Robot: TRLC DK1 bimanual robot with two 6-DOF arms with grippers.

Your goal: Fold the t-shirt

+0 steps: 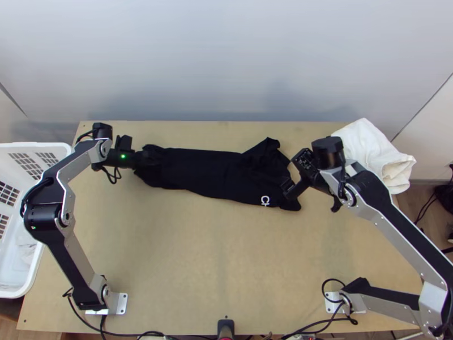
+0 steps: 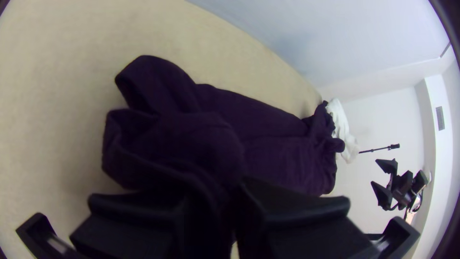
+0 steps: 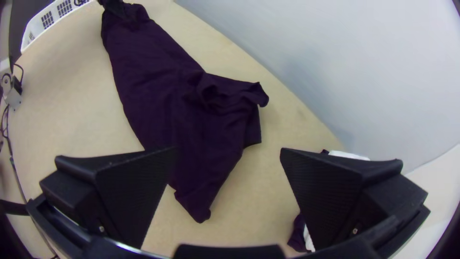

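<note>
A black t-shirt (image 1: 209,170) lies across the table's far half as a long, narrow folded strip, its right end uneven with a corner sticking out toward the back and white lettering near the front edge. At its left end my left gripper (image 1: 141,160) is shut on bunched cloth. The left wrist view has this gripper (image 2: 232,201) with its fingers close together on the t-shirt (image 2: 282,158). My right gripper (image 1: 311,195) stands above the right end, open. Between the wide-apart fingers of the right gripper (image 3: 227,156) is a gap, with the t-shirt (image 3: 191,120) below.
A white cloth (image 1: 365,148) is heaped at the table's back right corner, with something dark (image 3: 298,235) beside it. A white basket (image 1: 37,266) stands off the left edge. The wooden tabletop (image 1: 221,255) stretches in front of the shirt. A pale wall rises behind.
</note>
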